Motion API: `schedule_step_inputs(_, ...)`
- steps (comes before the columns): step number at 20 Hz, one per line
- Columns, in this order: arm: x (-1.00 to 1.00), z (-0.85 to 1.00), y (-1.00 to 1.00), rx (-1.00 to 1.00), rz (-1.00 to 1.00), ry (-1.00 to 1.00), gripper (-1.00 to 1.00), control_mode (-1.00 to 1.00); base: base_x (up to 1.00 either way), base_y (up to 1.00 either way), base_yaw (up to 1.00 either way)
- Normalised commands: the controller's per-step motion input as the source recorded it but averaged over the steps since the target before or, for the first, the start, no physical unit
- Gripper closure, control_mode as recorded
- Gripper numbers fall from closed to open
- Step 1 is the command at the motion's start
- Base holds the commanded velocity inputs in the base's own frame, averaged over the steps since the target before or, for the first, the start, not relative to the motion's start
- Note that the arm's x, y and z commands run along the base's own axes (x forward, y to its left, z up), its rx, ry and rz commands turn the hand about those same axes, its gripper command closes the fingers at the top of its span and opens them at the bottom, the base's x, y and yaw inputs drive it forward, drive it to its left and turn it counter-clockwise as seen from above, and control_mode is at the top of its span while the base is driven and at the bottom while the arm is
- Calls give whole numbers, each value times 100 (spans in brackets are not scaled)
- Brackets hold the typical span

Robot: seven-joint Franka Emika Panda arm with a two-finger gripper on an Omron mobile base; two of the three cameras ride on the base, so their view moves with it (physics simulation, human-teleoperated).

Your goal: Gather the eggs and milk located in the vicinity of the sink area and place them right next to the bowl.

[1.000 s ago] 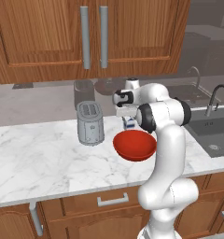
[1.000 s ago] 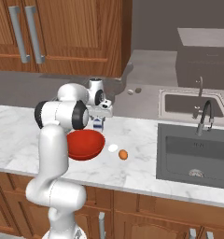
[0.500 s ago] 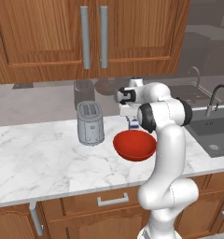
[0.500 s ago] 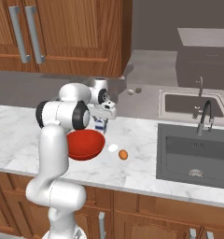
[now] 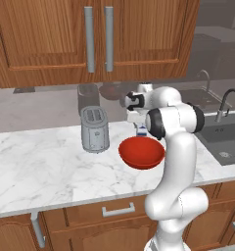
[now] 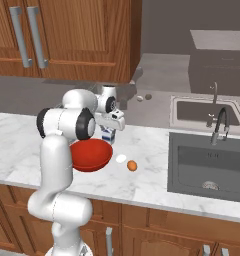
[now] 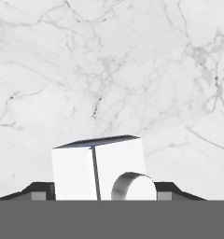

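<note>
- Over the veined marble surface, the milk is held upright just behind the glossy red bowl, still in the gripper
- Two smooth oval eggs, white and orange-brown, lie just right of the bowl
- Gripper holds the boxy carton between its fingers

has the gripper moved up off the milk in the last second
No. The gripper still holds the milk, which has moved along with it.
</note>
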Motion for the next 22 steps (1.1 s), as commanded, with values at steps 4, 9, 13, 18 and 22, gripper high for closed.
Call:
schedule_step_inputs(4, -23, -12, 0, 0, -7, -1, 100, -100, 0, 0, 0)
schedule_step_inputs(9, -14, -12, 0, 0, -3, -2, 100, -100, 0, 0, 0)
schedule_step_inputs(13, 0, -30, 0, 0, 0, -8, 100, -100, 0, 0, 0)
schedule_step_inputs(18, 0, -22, 0, 0, 0, -11, 100, -100, 0, 0, 0)
schedule_step_inputs(22, 0, -6, 0, 0, 0, -4, 100, -100, 0, 0, 0)
